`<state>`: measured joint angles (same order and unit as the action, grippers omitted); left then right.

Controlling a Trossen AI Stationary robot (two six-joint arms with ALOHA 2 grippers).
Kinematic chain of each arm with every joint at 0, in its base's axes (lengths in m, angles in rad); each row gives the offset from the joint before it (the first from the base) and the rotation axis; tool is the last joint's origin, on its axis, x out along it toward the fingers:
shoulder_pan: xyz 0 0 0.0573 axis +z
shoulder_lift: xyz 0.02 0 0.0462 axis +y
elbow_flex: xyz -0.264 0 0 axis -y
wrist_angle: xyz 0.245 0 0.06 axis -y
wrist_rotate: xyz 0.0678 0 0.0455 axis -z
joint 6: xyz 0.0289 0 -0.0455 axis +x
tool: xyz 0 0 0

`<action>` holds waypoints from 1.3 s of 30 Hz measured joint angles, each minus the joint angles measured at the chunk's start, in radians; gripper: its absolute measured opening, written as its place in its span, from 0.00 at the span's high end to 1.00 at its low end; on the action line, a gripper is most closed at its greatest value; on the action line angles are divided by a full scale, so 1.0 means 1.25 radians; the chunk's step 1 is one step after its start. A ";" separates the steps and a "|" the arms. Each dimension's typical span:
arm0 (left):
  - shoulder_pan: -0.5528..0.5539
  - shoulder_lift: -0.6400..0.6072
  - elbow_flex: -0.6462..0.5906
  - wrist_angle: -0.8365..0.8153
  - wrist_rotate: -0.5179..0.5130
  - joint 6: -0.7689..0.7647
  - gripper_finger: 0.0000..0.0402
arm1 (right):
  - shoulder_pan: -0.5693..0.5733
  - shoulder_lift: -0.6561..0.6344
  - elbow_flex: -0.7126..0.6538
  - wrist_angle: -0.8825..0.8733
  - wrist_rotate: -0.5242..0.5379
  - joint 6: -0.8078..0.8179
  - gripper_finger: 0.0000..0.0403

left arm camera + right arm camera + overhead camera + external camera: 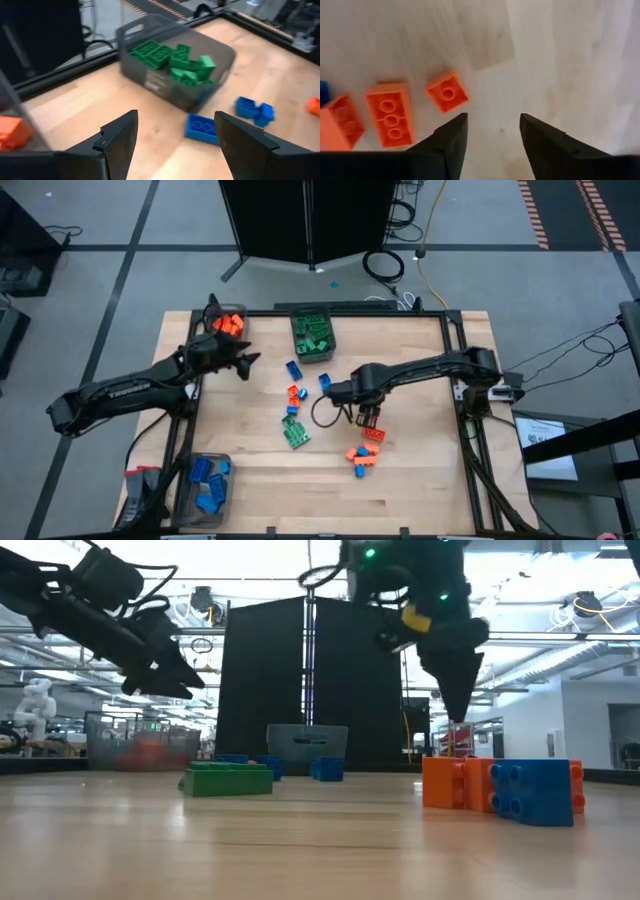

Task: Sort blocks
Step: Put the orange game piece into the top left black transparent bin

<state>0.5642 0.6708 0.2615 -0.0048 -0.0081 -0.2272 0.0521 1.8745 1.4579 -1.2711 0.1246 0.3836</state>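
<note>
Right pincer (490,132) stood apart, empty, above small orange bricks (447,92) mid-bench; left pincer (172,135) gaped wide near the orange bin. Bricks judged light, rigid, slippery: grip flat sides

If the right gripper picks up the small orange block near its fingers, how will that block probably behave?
The small orange block looks like hard moulded plastic, so it probably stays stiff. It is tiny, so likely very light. It lies flat on the wooden table, with flat sides, so it should slide, not roll; its smooth faces may slip between the open fingers.
</note>
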 joint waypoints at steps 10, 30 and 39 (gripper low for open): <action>-0.034 -0.014 0.000 0.001 0.019 0.022 0.35 | 0.054 -0.145 -0.248 0.359 -0.012 -0.249 0.46; -0.044 -0.014 0.000 0.021 0.012 0.020 0.35 | 0.030 -0.110 -0.362 0.514 -0.021 -0.327 0.47; -0.045 -0.014 -0.001 0.016 0.015 0.019 0.35 | 0.020 -0.066 -0.358 0.526 -0.058 -0.269 0.54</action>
<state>0.5083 0.6537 0.2604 0.0151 0.0101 -0.2030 0.0776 1.7924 1.0103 -0.6133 0.0523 0.0478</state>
